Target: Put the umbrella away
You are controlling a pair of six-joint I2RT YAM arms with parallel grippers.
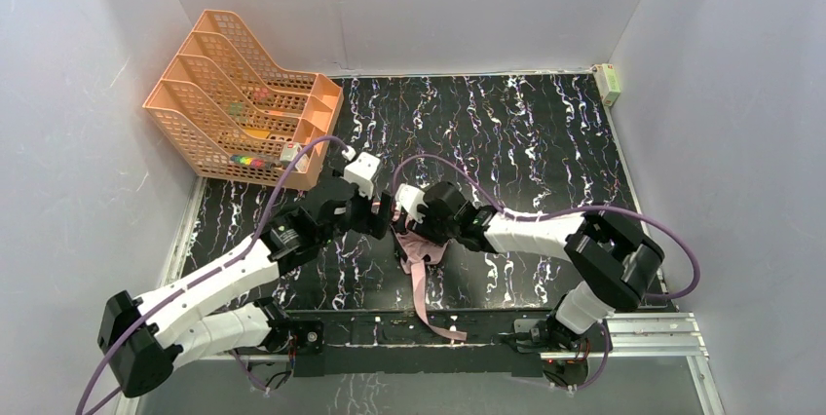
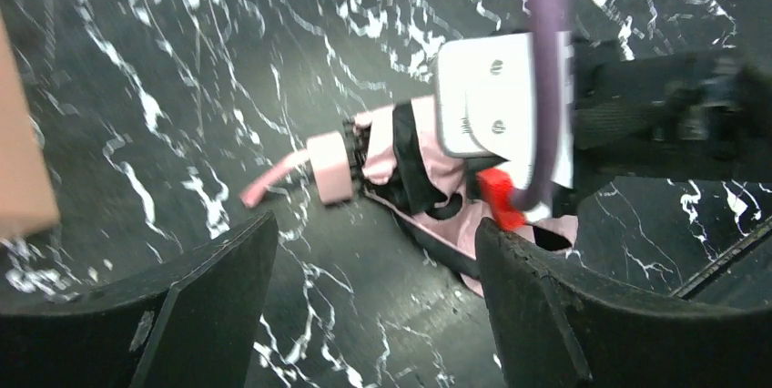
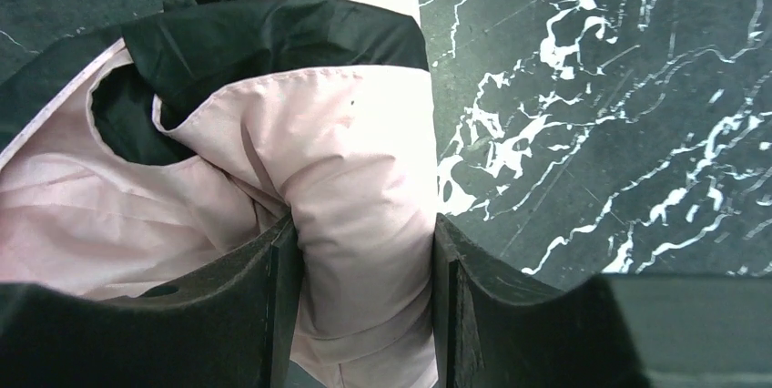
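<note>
The umbrella [image 1: 421, 247] lies folded on the black marbled table, pale pink and black fabric bunched, with a pink strap [image 1: 433, 313] trailing toward the near edge. My right gripper [image 1: 407, 230] is shut on a fold of its pink fabric [image 3: 355, 178]; in the right wrist view the gripper [image 3: 362, 233] has cloth filling the gap between the jaws. My left gripper [image 1: 378, 212] is open and empty just left of the umbrella. In the left wrist view the left gripper [image 2: 375, 224] faces the pale handle [image 2: 330, 168] and its loop [image 2: 269, 183], a short way off.
An orange mesh file rack [image 1: 244, 94] stands at the back left; its edge shows in the left wrist view [image 2: 23, 160]. A small white box [image 1: 608, 82] sits at the back right corner. Grey walls enclose the table. The right arm's white wrist body [image 2: 501, 106] hangs over the umbrella.
</note>
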